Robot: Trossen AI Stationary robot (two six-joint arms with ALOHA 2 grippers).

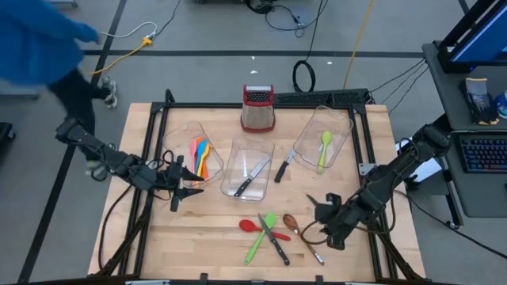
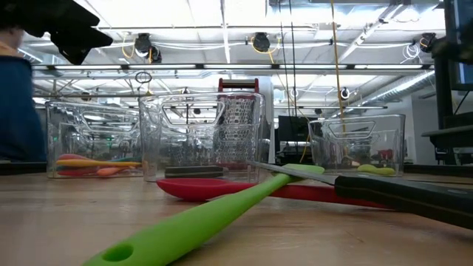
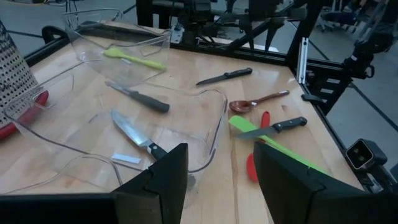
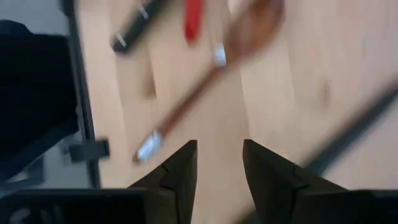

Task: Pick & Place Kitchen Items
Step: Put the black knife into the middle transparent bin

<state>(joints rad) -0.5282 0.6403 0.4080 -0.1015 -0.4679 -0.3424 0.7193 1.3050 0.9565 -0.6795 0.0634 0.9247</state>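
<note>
Right claw [image 1: 324, 215] part-open, holding nothing, just beside the brown spoon [image 1: 302, 236].

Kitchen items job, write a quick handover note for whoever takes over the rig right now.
Left gripper: open, empty, waiting beside the left bin.
Right gripper: open, empty, beside the brown spoon.
Done: coloured utensils in the left bin, one knife in the middle bin, green spatula in the right bin.
Left: brown spoon, red spoon, green spatula, knife at the front; another knife between the bins.
</note>
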